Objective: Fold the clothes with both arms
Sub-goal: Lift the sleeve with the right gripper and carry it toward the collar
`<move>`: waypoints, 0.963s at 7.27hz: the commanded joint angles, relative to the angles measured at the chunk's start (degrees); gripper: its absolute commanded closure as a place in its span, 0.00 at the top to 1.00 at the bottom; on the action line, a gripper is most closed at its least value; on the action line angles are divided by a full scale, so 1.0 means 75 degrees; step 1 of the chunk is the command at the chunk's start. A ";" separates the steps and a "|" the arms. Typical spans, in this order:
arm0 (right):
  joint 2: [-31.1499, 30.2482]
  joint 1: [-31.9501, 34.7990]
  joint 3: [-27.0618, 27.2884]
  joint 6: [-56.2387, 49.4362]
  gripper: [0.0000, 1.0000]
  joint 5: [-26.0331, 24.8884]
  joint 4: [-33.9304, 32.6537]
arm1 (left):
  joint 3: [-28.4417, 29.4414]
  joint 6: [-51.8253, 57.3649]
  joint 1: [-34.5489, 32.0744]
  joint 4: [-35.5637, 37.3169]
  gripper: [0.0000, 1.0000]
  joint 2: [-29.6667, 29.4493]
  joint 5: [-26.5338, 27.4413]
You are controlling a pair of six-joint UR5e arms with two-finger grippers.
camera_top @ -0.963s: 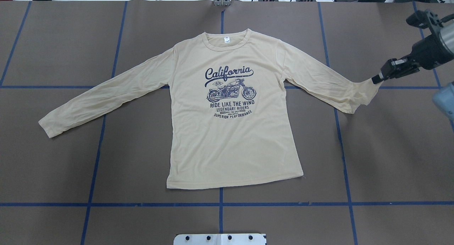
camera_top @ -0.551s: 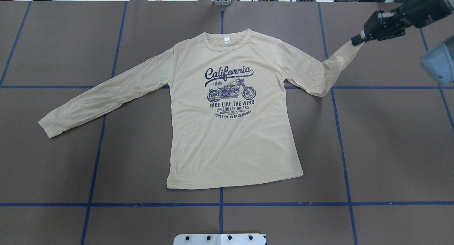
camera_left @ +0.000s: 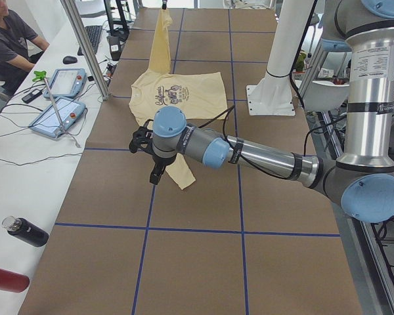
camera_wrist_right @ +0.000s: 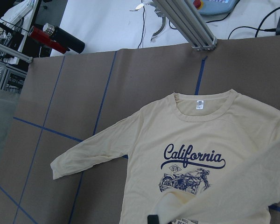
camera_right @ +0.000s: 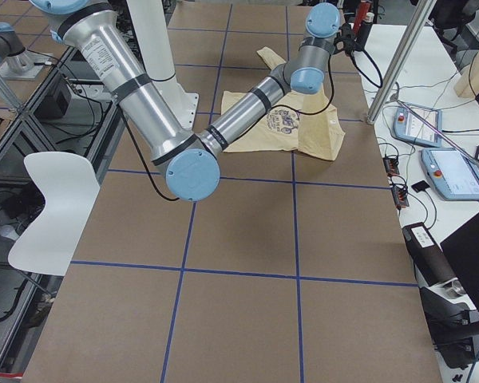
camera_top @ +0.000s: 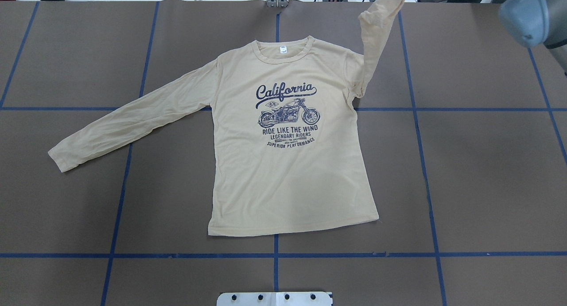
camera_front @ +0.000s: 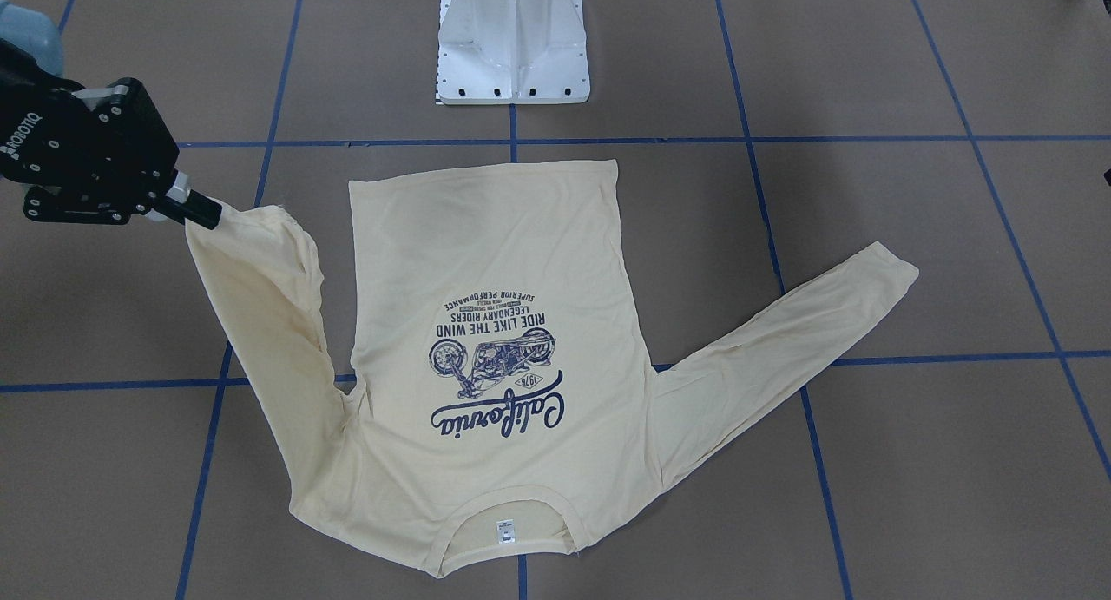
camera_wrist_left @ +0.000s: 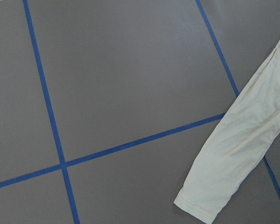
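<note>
Brown paper covers the bench point(camera_top: 487, 186), ruled by blue tape lines point(camera_top: 354, 254), and the white pedestal base point(camera_front: 512, 53) stands at its near edge. Just beyond lies the pale cream-yellow long-sleeved T-shirt of thin fabric point(camera_top: 288, 182), print up and roughly mid-bench, with its hem toward the pedestal and its collar toward the far edge. The black two-finger left gripper point(camera_left: 155, 176) hangs high above the bench, out to the side beyond the flat left sleeve's cuff point(camera_wrist_left: 200, 205), likely to take it. Its jaws are wide apart. The black right gripper point(camera_front: 198, 209) has its jaws pinched on the other sleeve point(camera_top: 376, 36) at its end, holding it raised off the bench, probably to carry it across the chest. Wide paper shows toward both bench ends, giving each arm sweeping room. The far edge lies closest to the collar.
</note>
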 commanded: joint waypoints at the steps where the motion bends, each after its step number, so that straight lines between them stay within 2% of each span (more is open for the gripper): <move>1: 0.0866 -0.1207 -0.0992 0.0007 0.00 -0.1550 -0.0004 | 0.0036 -0.0025 0.0006 0.0015 1.00 -0.0044 0.0002; 2: 0.1264 -0.1748 -0.1716 0.0007 0.00 -0.2338 -0.0004 | 0.0083 -0.0025 0.0006 0.0015 1.00 -0.0079 0.0002; 4: 0.1897 -0.2184 -0.2808 0.0007 0.00 -0.2800 0.0008 | 0.0095 -0.0025 0.0006 0.0027 1.00 -0.0115 0.0001; 5: 0.2388 -0.2384 -0.3497 0.0019 0.00 -0.3186 0.0008 | 0.0107 -0.0025 0.0006 0.0027 1.00 -0.0138 0.0002; 6: 0.2938 -0.2432 -0.4142 0.0019 0.00 -0.3282 0.0019 | 0.0107 -0.0037 0.0006 0.0027 1.00 -0.0138 0.0002; 7: 0.3094 -0.2560 -0.4334 0.0019 0.00 -0.3608 0.0019 | 0.0119 -0.0037 0.0017 0.0027 1.00 -0.0150 0.0002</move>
